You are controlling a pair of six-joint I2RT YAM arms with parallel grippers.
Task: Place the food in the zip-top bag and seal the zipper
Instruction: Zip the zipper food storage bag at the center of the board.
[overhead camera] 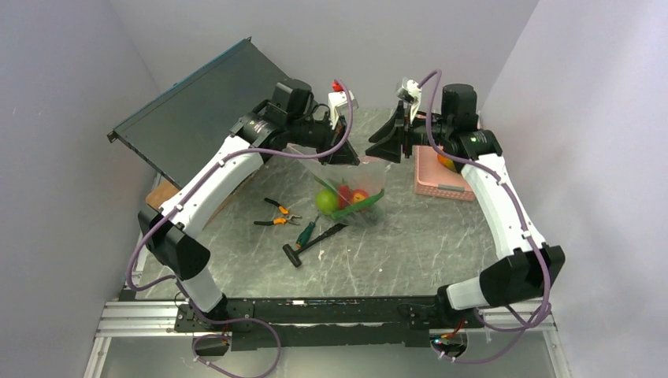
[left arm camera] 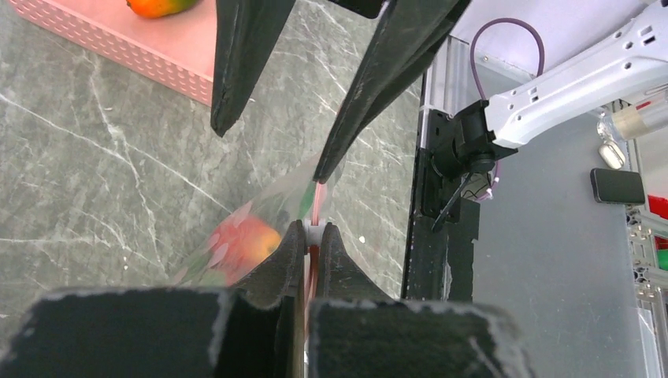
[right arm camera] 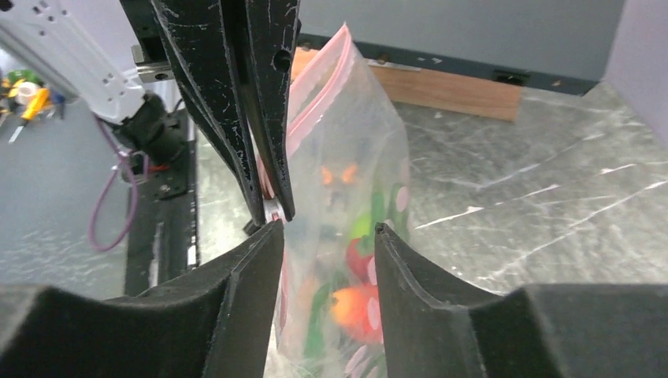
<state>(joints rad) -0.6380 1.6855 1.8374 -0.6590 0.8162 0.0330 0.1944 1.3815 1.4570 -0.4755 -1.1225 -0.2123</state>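
The zip-top bag [overhead camera: 354, 185] hangs above the table between my two grippers. Inside it are a green apple [overhead camera: 326, 201], a red tomato [overhead camera: 345, 193] and a green cucumber [overhead camera: 360, 209]. My left gripper [overhead camera: 346, 155] is shut on the pink zipper [left arm camera: 317, 197] at its white slider; the right wrist view shows the zipper [right arm camera: 319, 87] running up beside its fingers. My right gripper [overhead camera: 387, 148] is open, its fingers [right arm camera: 406, 272] straddling the bag [right arm camera: 354, 181] without pinching it. The orange-green mango [overhead camera: 447, 162] lies in the pink basket.
The pink basket [overhead camera: 441, 183] stands at the back right. Orange-handled pliers [overhead camera: 277, 213], a green-handled screwdriver [overhead camera: 307, 231] and a black tool [overhead camera: 311, 246] lie on the table left of the bag. A dark panel [overhead camera: 197, 102] leans at the back left.
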